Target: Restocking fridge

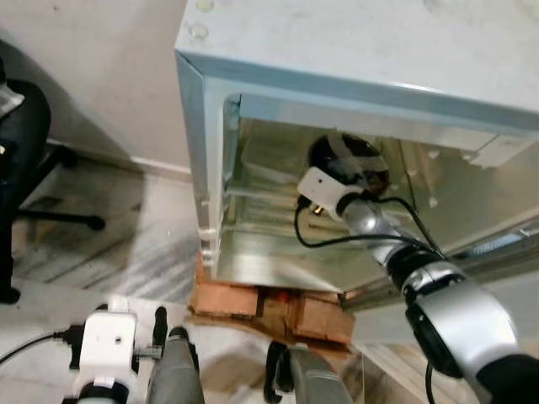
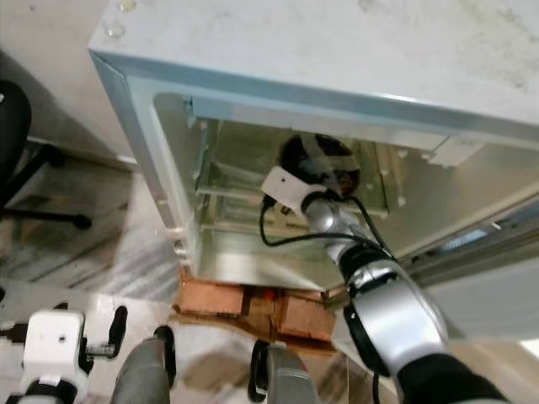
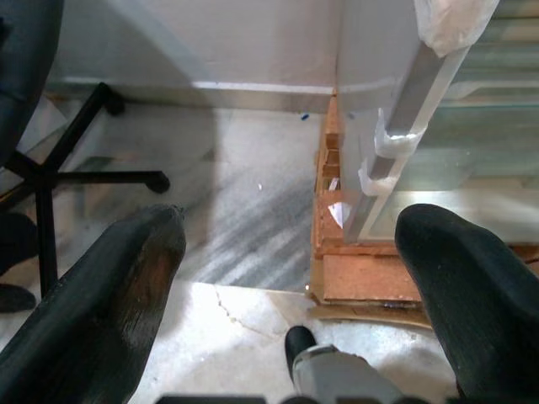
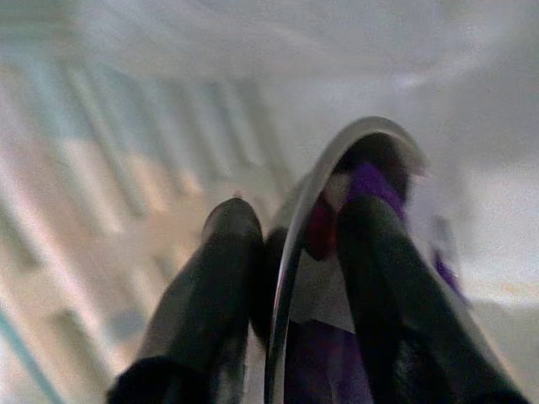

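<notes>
Right gripper (image 4: 290, 278) of mine is clamped on the rim of a dark bowl (image 1: 349, 160), held inside the fridge (image 1: 337, 50) toward my 1 o'clock, left gripper (image 3: 286, 278) idle.

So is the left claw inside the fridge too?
No, the left claw hangs open over the floor beside the fridge.

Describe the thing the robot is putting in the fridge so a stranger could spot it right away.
Start at the open white fridge standing on bricks. The right arm reaches inside, and its hand is clamped on the rim of a round dark bowl. It is the one dark, round thing among the pale glass shelves.
</notes>
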